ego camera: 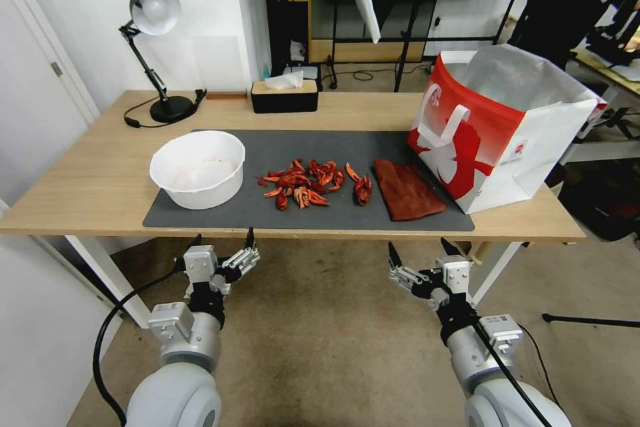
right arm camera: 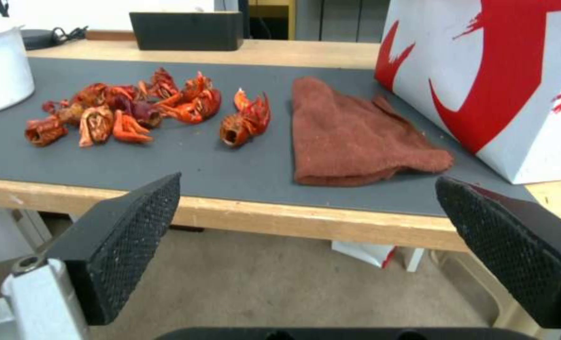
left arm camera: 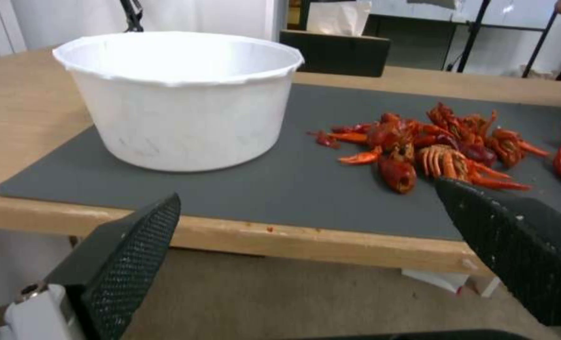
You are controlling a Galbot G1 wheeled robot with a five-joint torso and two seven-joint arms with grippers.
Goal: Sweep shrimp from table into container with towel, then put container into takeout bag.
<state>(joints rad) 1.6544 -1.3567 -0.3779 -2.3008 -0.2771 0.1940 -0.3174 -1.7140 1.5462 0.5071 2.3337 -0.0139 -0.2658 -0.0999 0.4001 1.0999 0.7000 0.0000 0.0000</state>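
I have both grippers, left (ego camera: 223, 241) and right (ego camera: 420, 248), parked in front of the table (ego camera: 100, 173) edge, jaws spread wide and empty. On the mat, the towel (ego camera: 405, 189) lies right of the shrimp (ego camera: 310, 183), so a leftward sweep meets the bowl (ego camera: 198, 168). The bag (ego camera: 497, 127) stands open beyond.

Smooth white plastic container (ego camera: 198, 169), fuzzy cloth towel (ego camera: 405, 189), wood table (ego camera: 100, 173)

We see bright, even room light, soft shadows under the desk (ego camera: 100, 180), bowed edges in the head view, and slightly soft wrist views.
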